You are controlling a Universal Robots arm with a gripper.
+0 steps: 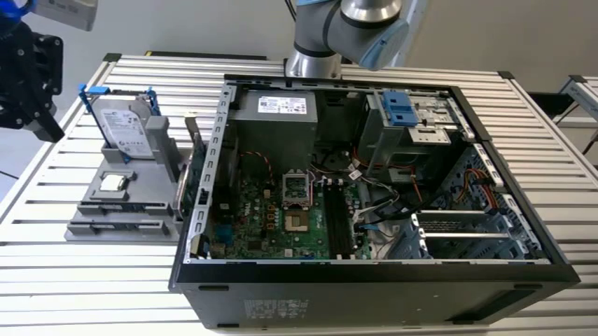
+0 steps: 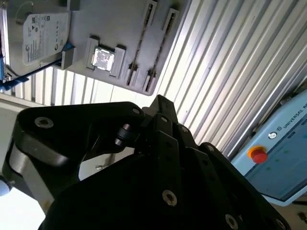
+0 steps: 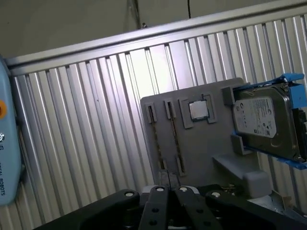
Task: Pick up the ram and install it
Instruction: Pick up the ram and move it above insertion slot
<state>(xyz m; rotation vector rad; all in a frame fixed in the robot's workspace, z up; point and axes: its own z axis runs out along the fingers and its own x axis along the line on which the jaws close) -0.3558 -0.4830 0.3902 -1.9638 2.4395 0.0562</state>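
My black gripper [image 1: 47, 130] hangs at the exterior view's left, high above the slotted end of the grey holder tray [image 1: 98, 210]. In both wrist views its fingertips [image 3: 165, 179] [image 2: 160, 101] meet, shut, with nothing between them. The tray carries two long narrow slots [image 3: 175, 139] [image 2: 139, 48], each with a thin dark line inside. A ram stick stands in each of them. The open computer case [image 1: 374, 276] lies beside the tray, its motherboard [image 1: 271, 217] facing up with dark memory slots [image 1: 338, 220].
A silver hard drive in a blue bracket [image 1: 126, 126] [image 3: 264, 117] and a small square processor chip [image 1: 114, 183] [image 3: 198, 110] sit on the tray. The table is ribbed aluminium [image 1: 75, 280]. A light-blue pendant with a red button [image 2: 280, 158] lies off the table's side. The arm's base [image 1: 313, 63] stands behind the case.
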